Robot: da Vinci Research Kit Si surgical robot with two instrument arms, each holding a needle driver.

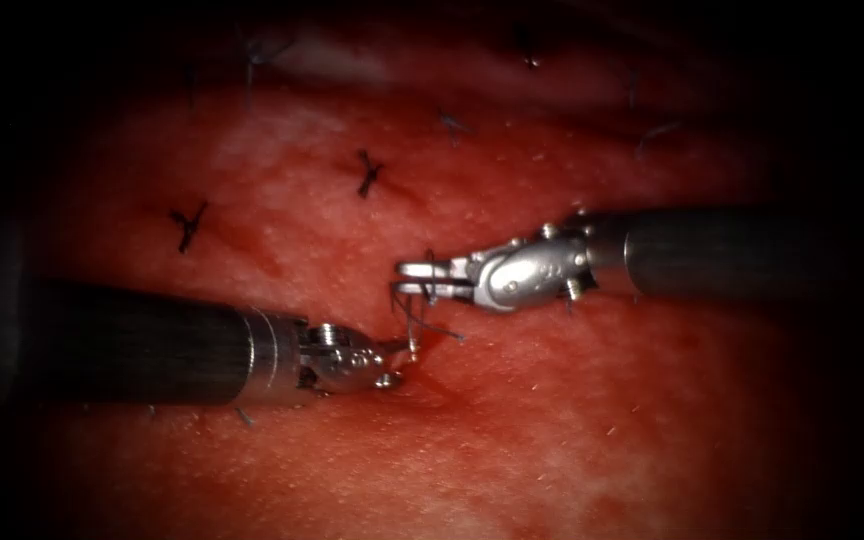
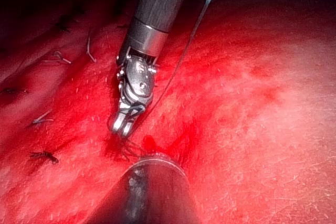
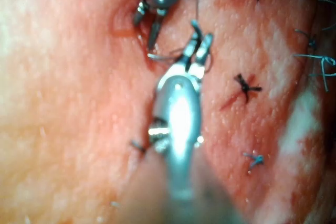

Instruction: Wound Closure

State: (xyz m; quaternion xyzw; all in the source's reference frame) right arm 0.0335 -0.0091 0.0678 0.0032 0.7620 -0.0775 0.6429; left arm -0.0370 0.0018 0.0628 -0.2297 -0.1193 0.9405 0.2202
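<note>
My right tool [image 1: 399, 279] reaches in from the right over the tissue [image 1: 552, 420], its jaws a little apart. Dark thread [image 1: 430, 290] is wrapped around those jaws, and a short end trails down to the tissue. The left wrist view shows the thread [image 2: 173, 72] running up and away from the right tool [image 2: 122, 127]. My left tool [image 1: 400, 362] lies just below, jaws spread at the wet cut [image 1: 422, 350], with nothing clearly between them. In the right wrist view the left tool [image 3: 147, 24] stands open beside the right tool [image 3: 200, 40]. Neither tool holds a needle.
Tied stitches with cut ends [image 1: 367, 172] [image 1: 188, 225] sit up and to the left of the tools, and others lie further back [image 1: 450, 124]. Red fluid [image 2: 149, 142] pools by the jaws. The left shaft [image 1: 132, 342] lies low across the tissue.
</note>
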